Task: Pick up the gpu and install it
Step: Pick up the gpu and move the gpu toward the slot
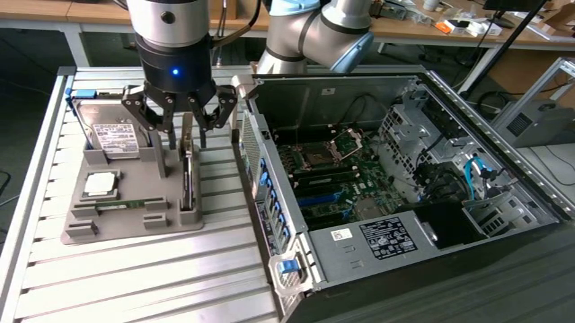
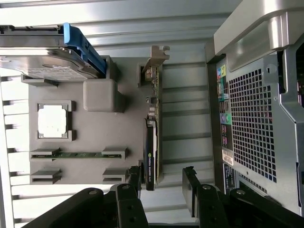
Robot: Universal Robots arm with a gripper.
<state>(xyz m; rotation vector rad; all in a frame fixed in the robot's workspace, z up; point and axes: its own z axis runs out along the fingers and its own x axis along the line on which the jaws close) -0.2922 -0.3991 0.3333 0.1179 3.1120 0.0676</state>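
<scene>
Showing the gripper (image 1: 186, 134) poised over the gpu (image 1: 188, 178), jaws spread open on either side of the card's top edge and clamping nothing. Standing edge-on in a slot of the grey fixture (image 1: 126, 229), probably to offer both flat faces to the fingers (image 2: 135, 183). Sharing that fixture with the hard drive (image 1: 112, 134), processor (image 1: 99, 183) and memory strip (image 1: 121, 204); just beside, the open computer case (image 1: 314, 101), side panel off, motherboard exposed for installation.
</scene>
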